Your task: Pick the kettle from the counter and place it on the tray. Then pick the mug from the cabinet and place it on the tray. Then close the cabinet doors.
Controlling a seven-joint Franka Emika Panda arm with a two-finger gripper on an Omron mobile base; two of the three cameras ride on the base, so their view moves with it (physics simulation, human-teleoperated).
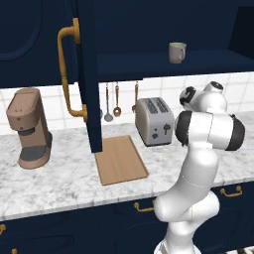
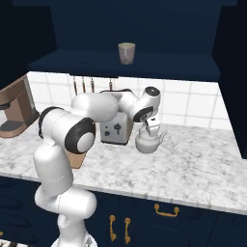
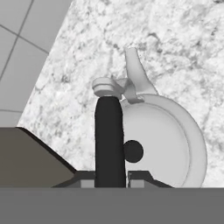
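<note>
Kettle (image 2: 148, 143) first: it stands on the marbled table (image 2: 193, 159) directly under my gripper (image 2: 150, 129), just right of the toaster (image 2: 116, 129). In the hand view the kettle (image 3: 162, 140) sits right below the camera, its dark arched handle (image 3: 108, 140) running up between the two finger tips, with the knob (image 3: 133, 151) just beside it and the spout (image 3: 133, 65) pointing away. The tips stand close on either side of the handle, but I cannot tell whether they have actually closed on it.

I judge the kettle rigid and smooth, a hard metal-looking shell that would slip if squeezed on its rounded body. The thin handle is the place to take it, near the top of the arch so the body hangs level below the gripper. It looks light enough for one pinch, though it may swing or tilt toward the spout when lifted.

Counting from left of the gripper to right: one brown coffee machine (image 1: 29, 128) far left, two open cabinet doors, one on each side, with one brass handle (image 1: 68, 74) on the left one, one wooden tray (image 1: 120, 159) lying bare well left of the gripper beyond the toaster, four hanging utensils (image 1: 117, 101), one toaster, one kettle. One mug (image 2: 127, 53) stands on the cabinet (image 2: 144, 65) shelf, above and slightly left of the gripper.
</note>
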